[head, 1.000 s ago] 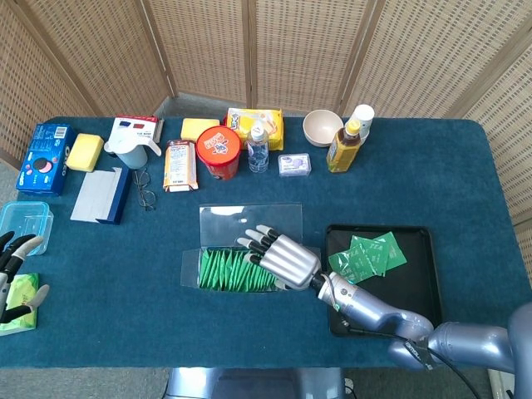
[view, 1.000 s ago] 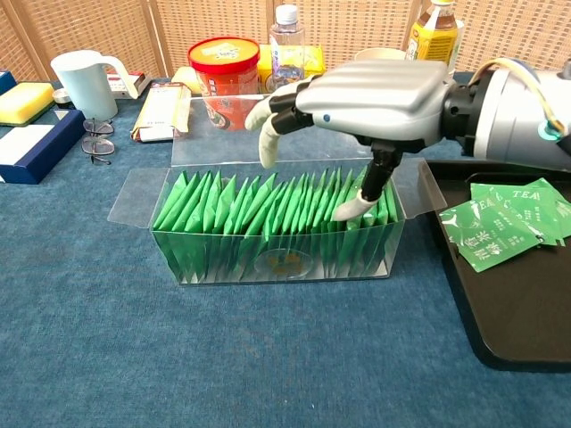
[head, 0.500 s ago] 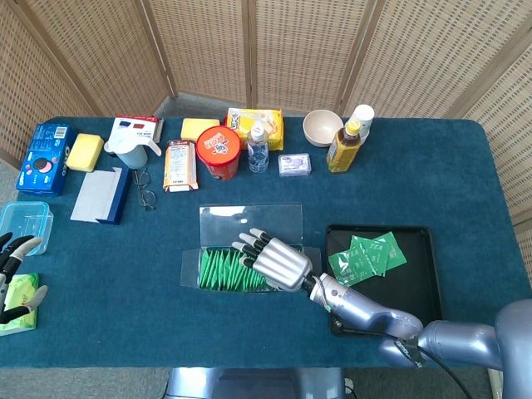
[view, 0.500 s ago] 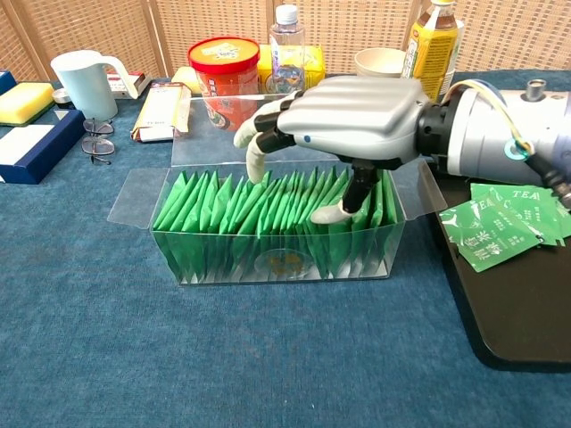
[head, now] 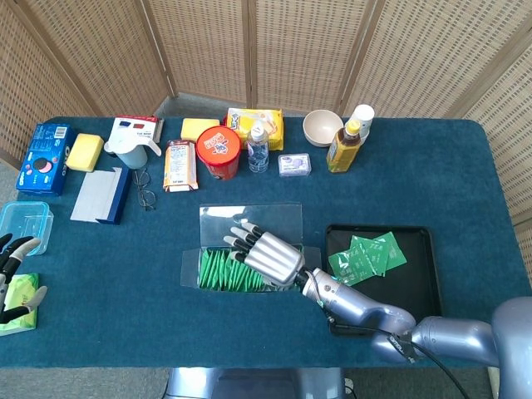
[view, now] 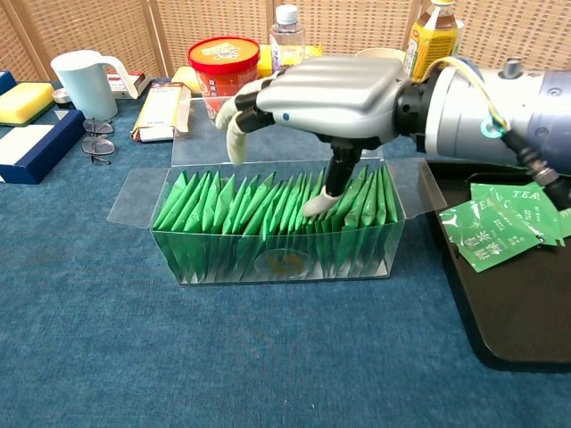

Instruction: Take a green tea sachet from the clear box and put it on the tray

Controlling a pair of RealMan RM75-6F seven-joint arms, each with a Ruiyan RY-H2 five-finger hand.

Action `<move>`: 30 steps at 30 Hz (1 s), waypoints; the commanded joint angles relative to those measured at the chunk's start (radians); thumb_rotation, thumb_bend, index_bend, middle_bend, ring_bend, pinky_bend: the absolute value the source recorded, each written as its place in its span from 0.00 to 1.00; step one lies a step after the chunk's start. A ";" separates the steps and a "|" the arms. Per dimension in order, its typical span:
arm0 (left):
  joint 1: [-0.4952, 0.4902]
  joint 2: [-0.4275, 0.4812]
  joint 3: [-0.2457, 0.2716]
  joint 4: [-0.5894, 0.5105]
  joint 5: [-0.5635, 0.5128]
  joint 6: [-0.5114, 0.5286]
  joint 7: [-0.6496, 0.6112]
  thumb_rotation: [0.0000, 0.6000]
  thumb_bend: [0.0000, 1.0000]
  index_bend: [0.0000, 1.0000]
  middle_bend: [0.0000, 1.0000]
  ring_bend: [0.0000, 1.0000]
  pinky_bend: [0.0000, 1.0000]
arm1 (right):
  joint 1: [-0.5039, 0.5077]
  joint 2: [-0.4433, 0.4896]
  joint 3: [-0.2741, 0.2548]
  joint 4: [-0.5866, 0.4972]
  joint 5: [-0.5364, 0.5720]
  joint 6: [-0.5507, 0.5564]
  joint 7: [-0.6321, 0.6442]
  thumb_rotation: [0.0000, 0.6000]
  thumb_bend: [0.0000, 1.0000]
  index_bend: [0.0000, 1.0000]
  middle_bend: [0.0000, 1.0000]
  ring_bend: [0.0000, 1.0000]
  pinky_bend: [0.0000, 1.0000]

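right hand (view: 326, 89) spread, thumb among sachets (view: 268, 209) | clear box (view: 277, 259) beneath, tray (view: 500, 330) behind wrist | left hand (head: 12, 266) head view only, fingers apart

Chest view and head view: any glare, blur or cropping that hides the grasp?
Chest view: sharp, evenly lit; the right hand takes up the upper right near the lens, its thumb down among the sachets; faint sheen on the clear box. Head view: sharp, soft shadows; the hand covers the sachets beneath it; the left hand is cropped at the edge.
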 commanded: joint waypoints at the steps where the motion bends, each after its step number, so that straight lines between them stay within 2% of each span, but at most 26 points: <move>1: 0.000 -0.001 0.000 0.003 -0.001 -0.001 -0.002 1.00 0.27 0.14 0.15 0.05 0.25 | 0.008 -0.010 0.003 0.009 0.009 -0.014 -0.007 1.00 0.11 0.29 0.16 0.09 0.13; 7: 0.004 -0.002 0.001 0.008 -0.005 0.002 -0.007 1.00 0.27 0.14 0.15 0.05 0.25 | 0.020 -0.023 0.013 0.025 0.018 -0.027 -0.023 1.00 0.11 0.29 0.16 0.09 0.13; 16: 0.006 -0.006 0.003 0.017 -0.004 0.003 -0.016 1.00 0.27 0.14 0.15 0.05 0.25 | 0.018 -0.005 -0.001 0.036 0.016 -0.035 -0.068 1.00 0.11 0.28 0.16 0.09 0.13; 30: 0.005 -0.007 0.005 0.014 0.004 0.004 -0.015 1.00 0.27 0.14 0.15 0.05 0.25 | -0.001 0.037 -0.034 -0.020 0.007 -0.042 -0.107 1.00 0.10 0.27 0.16 0.09 0.13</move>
